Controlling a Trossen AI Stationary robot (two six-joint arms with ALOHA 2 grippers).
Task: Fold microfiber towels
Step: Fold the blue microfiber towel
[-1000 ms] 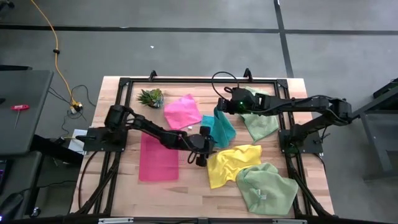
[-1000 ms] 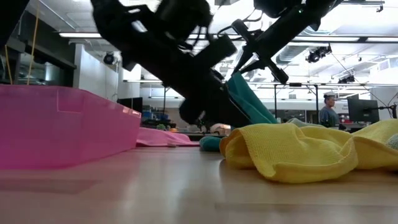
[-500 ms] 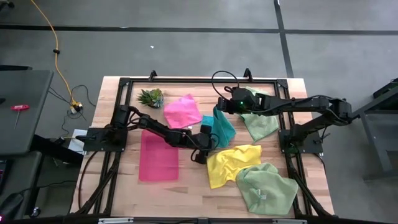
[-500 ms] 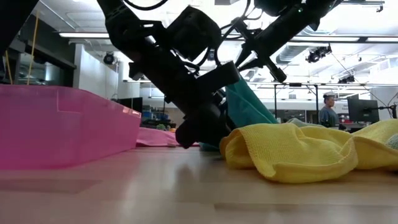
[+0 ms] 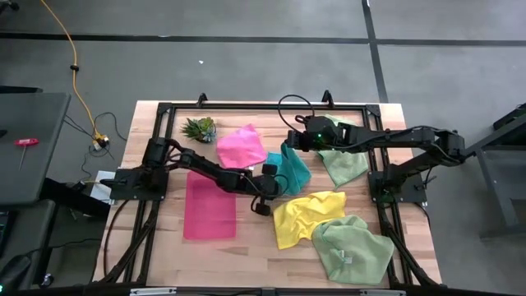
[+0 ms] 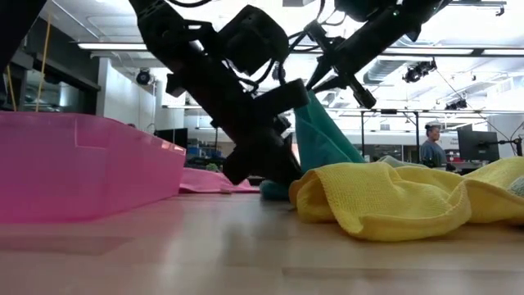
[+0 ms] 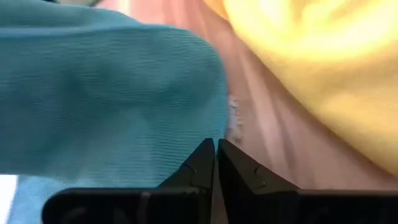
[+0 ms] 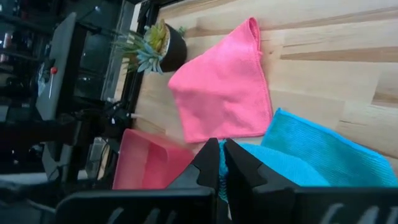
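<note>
Wood-plank table (image 5: 246,247); both grippers (image 5: 265,197) (image 5: 289,140) pinch ribbed teal towel (image 5: 294,168) corners

My left gripper (image 5: 265,191) at table (image 5: 246,247) centre, on near corner of towel no. 1 (image 5: 293,168); my right gripper (image 5: 289,141) holds its far corner up. Towel no. 2 (image 5: 241,147) to left, plant (image 5: 199,128) beyond. Tray (image 5: 209,207) near left side. Towel no. 3 (image 5: 302,215) in front, towel no. 4 (image 5: 353,248) front-right, towel no. 5 (image 5: 345,161) under right arm.

A big lab or workshop: grey concrete floor (image 5: 246,66), long ceiling lights (image 6: 106,46), computer screens (image 6: 477,146), yellow cable (image 5: 76,70).
</note>
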